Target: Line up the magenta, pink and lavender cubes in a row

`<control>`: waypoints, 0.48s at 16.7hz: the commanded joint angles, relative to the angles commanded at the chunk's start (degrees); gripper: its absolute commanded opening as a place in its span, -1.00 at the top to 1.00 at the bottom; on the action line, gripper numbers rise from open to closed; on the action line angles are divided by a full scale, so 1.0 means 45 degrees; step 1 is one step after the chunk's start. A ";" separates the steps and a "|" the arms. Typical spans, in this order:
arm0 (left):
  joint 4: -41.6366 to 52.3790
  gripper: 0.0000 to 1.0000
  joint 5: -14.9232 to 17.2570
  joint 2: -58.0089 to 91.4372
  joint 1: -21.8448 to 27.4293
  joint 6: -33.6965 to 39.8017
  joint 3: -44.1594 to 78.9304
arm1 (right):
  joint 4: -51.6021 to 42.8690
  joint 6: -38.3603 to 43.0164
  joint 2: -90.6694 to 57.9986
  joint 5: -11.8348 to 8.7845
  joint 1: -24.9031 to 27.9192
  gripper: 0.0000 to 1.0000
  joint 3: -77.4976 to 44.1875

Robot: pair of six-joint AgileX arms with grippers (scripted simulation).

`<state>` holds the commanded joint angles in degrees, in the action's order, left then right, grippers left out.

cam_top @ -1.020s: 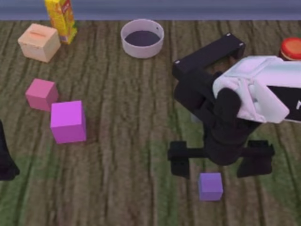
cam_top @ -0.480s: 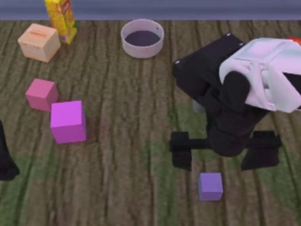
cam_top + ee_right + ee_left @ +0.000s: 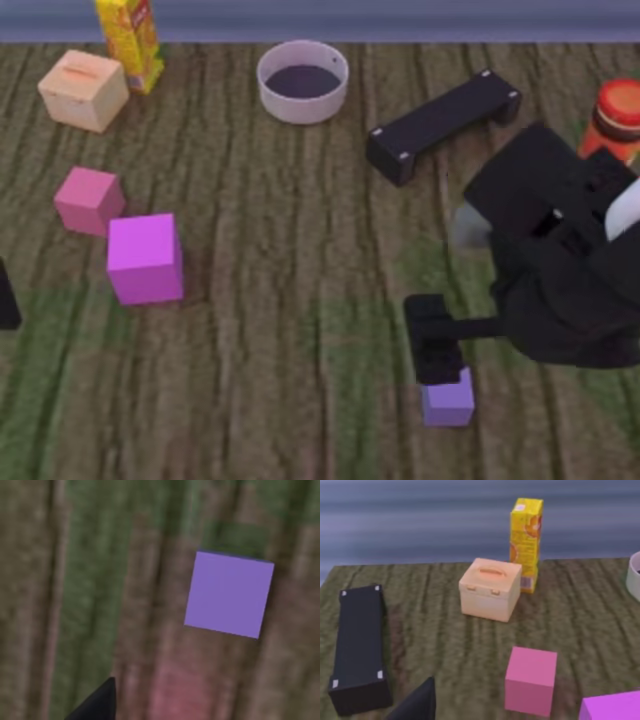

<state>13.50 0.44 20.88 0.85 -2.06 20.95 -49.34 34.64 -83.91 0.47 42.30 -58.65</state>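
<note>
As my right gripper hung over the lavender cube, I couldn't tell whether its fingers were apart. The cube sat on the surface just beneath one finger, off-centre. I judged I should move away from it to the right, leaving it where it stood. My left arm was moving toward the back at the left edge.

No readable text or labels.

We see even, soft light and faint shadows; beneath our right gripper the lavender cube stays crisp while the table smears
</note>
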 joint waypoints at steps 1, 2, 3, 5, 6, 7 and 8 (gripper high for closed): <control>0.0675 -1.00 -0.0005 0.1182 0.0017 -0.0108 0.1105 | 0.0467 -0.0326 0.0929 -0.0026 -0.0096 -1.00 0.0671; 0.1398 -1.00 -0.0014 0.2494 0.0035 -0.0225 0.2288 | 0.1004 -0.0703 0.2005 -0.0056 -0.0249 -1.00 0.1448; 0.2160 -1.00 -0.0025 0.3904 0.0055 -0.0350 0.3520 | 0.1572 -0.1104 0.3135 -0.0089 -0.0456 -1.00 0.2269; 0.3766 -1.00 -0.0052 0.6947 0.0100 -0.0618 0.6061 | 0.2738 -0.1938 0.5416 -0.0156 -0.1021 -1.00 0.3950; 0.4591 -1.00 -0.0067 0.8537 0.0126 -0.0756 0.7347 | 0.3366 -0.2392 0.6629 -0.0189 -0.1395 -1.00 0.4854; 0.5421 -1.00 -0.0083 1.0137 0.0155 -0.0896 0.8625 | 0.3999 -0.2854 0.7841 -0.0219 -0.1819 -1.00 0.5756; 0.6247 -1.00 -0.0098 1.1723 0.0186 -0.1033 0.9879 | 0.4583 -0.3283 0.8948 -0.0243 -0.2249 -1.00 0.6576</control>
<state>41.61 0.00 73.64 1.69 -6.71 65.40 -28.71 19.87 -43.64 -0.63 32.18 -29.06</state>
